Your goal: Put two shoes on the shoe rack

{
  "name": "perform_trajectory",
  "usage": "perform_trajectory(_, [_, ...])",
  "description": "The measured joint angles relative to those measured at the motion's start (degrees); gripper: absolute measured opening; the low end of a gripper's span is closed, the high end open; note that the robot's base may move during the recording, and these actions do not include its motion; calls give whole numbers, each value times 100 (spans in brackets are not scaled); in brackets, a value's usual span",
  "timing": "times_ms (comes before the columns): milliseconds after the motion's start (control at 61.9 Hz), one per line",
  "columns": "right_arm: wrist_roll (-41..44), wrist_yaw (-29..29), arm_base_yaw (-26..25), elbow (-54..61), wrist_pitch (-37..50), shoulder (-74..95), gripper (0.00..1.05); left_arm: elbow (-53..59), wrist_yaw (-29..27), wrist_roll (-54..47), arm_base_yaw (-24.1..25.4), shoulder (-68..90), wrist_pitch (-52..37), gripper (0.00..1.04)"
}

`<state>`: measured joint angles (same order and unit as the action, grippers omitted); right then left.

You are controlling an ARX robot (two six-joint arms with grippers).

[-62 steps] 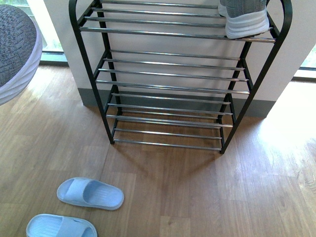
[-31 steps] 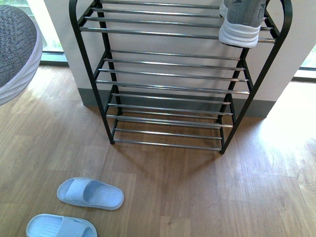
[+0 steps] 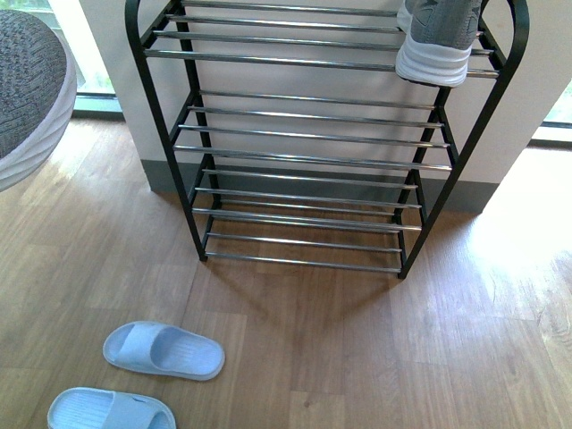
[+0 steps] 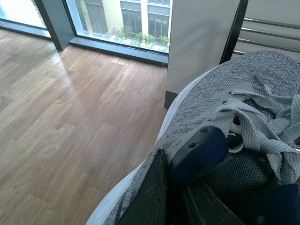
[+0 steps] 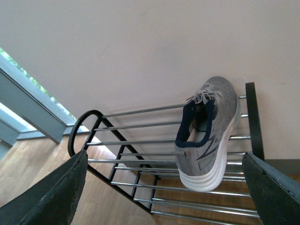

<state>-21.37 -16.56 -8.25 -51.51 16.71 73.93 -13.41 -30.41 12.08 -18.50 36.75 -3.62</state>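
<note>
Grey sneaker no. 1 (image 5: 208, 136): on top tier of shoe rack (image 5: 251, 122), heel at front bar, facing my right gripper (image 5: 164, 158); ahead of that gripper, clear of it.
Right gripper: fingers spread wide, nothing held.
Grey sneaker no. 2 (image 4: 225, 140): in my left gripper (image 4: 173, 187), fingers clamped at tongue and collar, raised off floor.
Pale blue slides (image 3: 163, 349): on floor before rack, well apart from both grippers.

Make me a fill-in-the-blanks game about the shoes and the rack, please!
1. One grey sneaker sits on the shoe rack's ___ tier.
2. The two slides on the floor are pale ___.
3. The left hand grips the other grey ___.

Missing words: top, blue, sneaker.
</note>
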Motion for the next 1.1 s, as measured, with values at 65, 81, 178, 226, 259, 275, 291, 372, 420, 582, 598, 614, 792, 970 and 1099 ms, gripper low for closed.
perform_trajectory(65, [188,-114,-181,457,114,-470,95,0,0,0,0,0,0,2])
perform_trajectory(81, [286,-146,-243,610,155,-621,95,0,0,0,0,0,0,2])
perform_trajectory(178, [542,-365,-507,1266,199,-1248,95,0,0,0,0,0,0,2])
perform_trajectory(226, [654,-452,-651,1609,321,-1528,95,0,0,0,0,0,0,2])
perform_trajectory(259, [713,-461,-699,1742,337,-1635,95,0,0,0,0,0,0,2])
perform_trajectory(275, [739,-470,-723,1788,343,-1676,95,0,0,0,0,0,0,2])
perform_trajectory(291, [756,-470,-730,1805,345,-1692,95,0,0,0,0,0,0,2])
perform_trajectory(372, [802,-466,-767,1829,354,-1720,95,0,0,0,0,0,0,2])
perform_trajectory(420, [831,-470,-765,1832,354,-1720,95,0,0,0,0,0,0,2])
perform_trajectory(582, [1294,74,-660,2035,739,-1823,86,0,0,0,0,0,0,2])
perform_trajectory(598, [1364,140,-643,2083,787,-1847,84,0,-2,0,0,0,0,2])
perform_trajectory(614, [1493,245,-603,2188,861,-1906,80,0,0,0,0,0,0,2])
perform_trajectory(792, [1967,625,-245,3067,1141,-2465,51,0,0,0,0,0,0,2])
perform_trajectory(970, [2065,916,35,3713,1228,-2981,19,0,-2,0,0,0,0,2])
perform_trajectory(1099, [2094,1045,195,4037,1233,-3318,2,0,-2,0,0,0,0,2])
